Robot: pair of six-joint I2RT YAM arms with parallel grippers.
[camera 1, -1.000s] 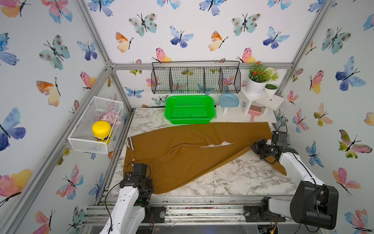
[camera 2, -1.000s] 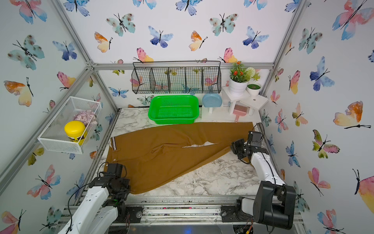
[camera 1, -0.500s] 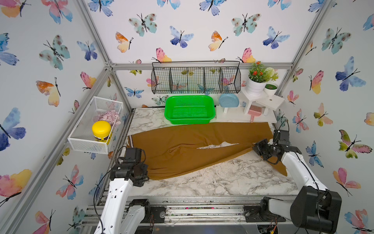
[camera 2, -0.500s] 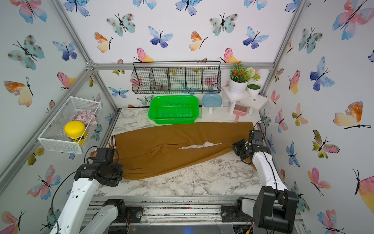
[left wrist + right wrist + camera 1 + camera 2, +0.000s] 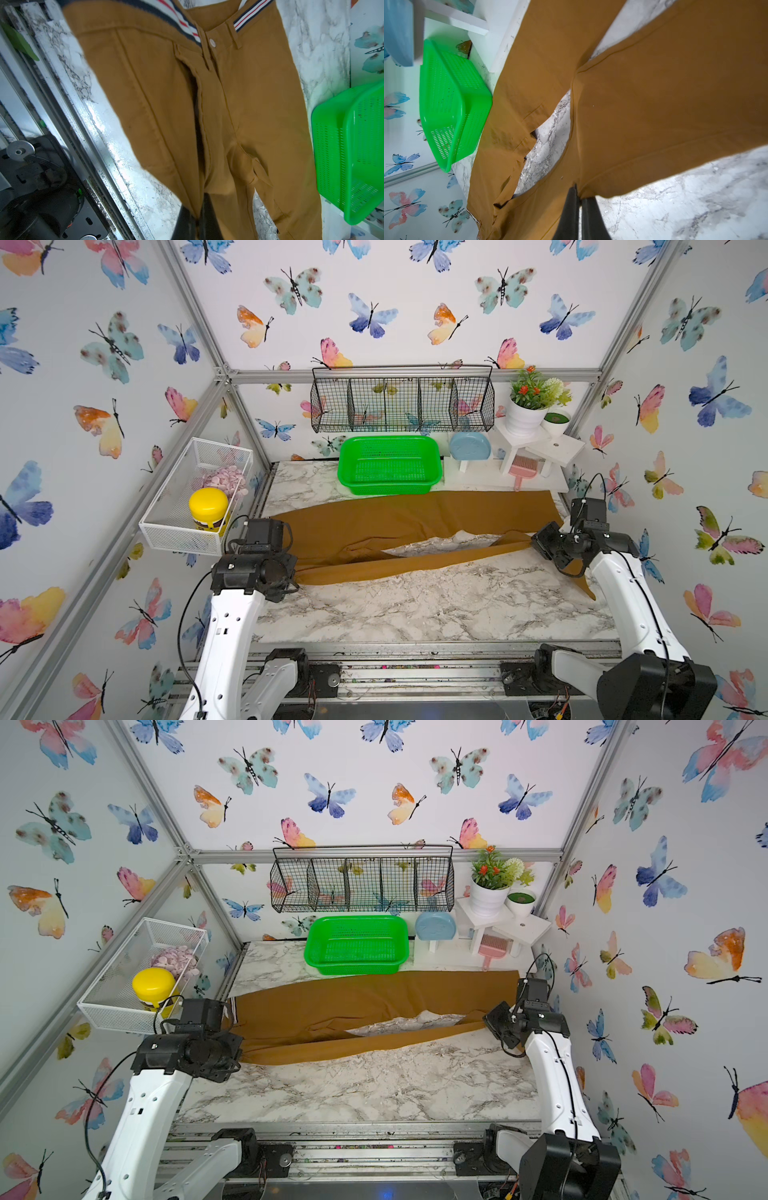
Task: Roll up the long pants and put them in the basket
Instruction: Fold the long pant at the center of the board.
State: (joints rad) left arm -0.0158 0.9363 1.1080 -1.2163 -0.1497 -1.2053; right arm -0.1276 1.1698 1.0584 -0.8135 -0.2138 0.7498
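Now, the long pants (image 5: 415,522) lie across the far half of the marble tabletop (image 5: 415,605), waist end at your left arm and legs running toward your right arm. The far leg lies flat just in front of the green basket (image 5: 390,464). The near leg is drawn into a narrow band, and a patch of bare marble shows between the two legs in both top views. The left wrist view shows the striped waistband (image 5: 187,22) and one pale button (image 5: 212,42), front side facing the camera. Your left gripper (image 5: 199,209) is clenched on the cloth at the near edge of the hip section, which is raised off the table there. Your right gripper (image 5: 579,197) is pinched on the near leg's edge close to its cuff end; the cloth beyond the pinch hangs beside the right arm. Outward: a white wire basket (image 5: 183,531) on the left wall holds a yellow-lidded jar (image 5: 208,506); a black wire rack (image 5: 401,404) hangs on the back wall; a potted plant (image 5: 528,406) stands on a white shelf at the back right.
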